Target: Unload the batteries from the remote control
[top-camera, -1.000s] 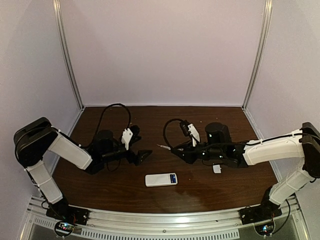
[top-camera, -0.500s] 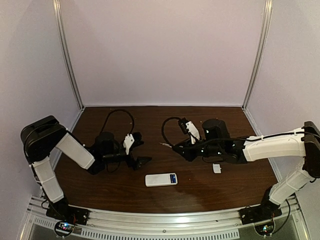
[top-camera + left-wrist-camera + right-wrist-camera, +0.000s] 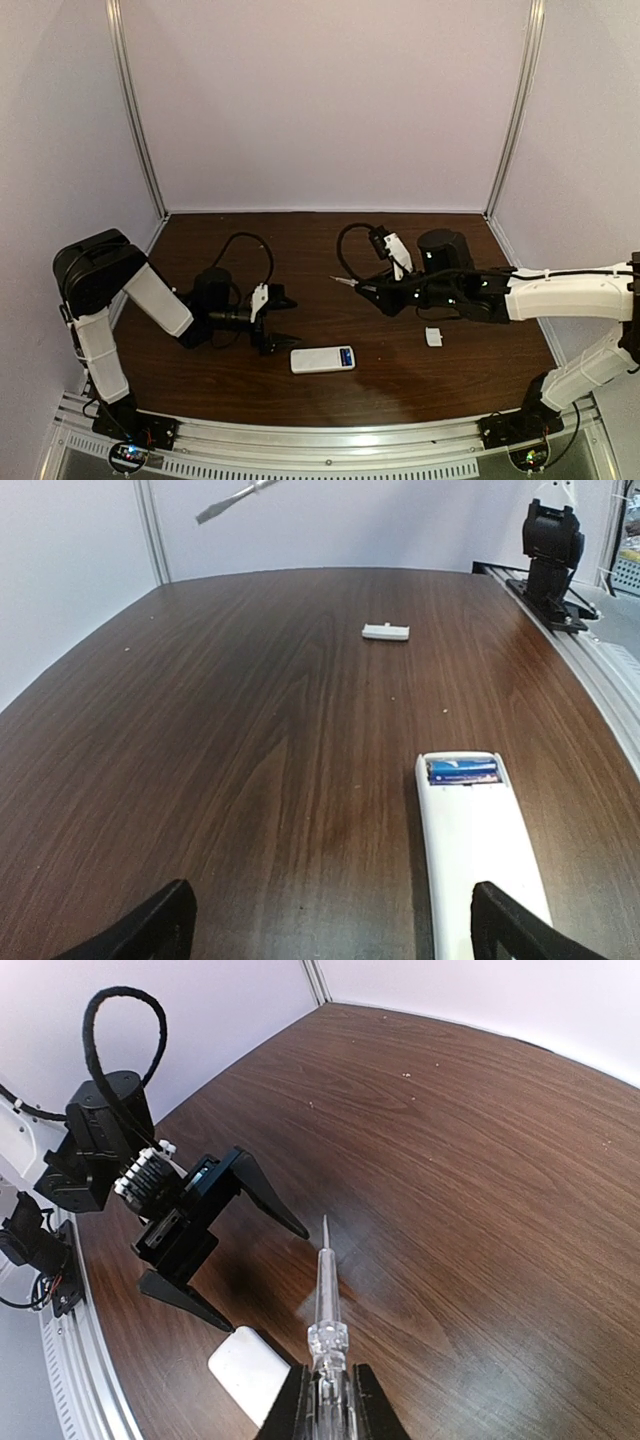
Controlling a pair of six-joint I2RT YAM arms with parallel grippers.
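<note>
My left gripper (image 3: 283,322) is spread wide and empty, just left of the remote control (image 3: 322,359). The remote lies by the middle of the near edge, batteries (image 3: 464,771) showing in its uncovered bay. My right gripper (image 3: 372,291) is clamped on a screwdriver (image 3: 346,284). The cover (image 3: 433,337) lies nearer the right edge.

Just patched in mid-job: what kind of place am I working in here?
Probably an enclosed lab test cell, not a home: plain pale wall panels set in metal corner posts, a wood-grain table, and a metal mounting rail along its near edge.
</note>
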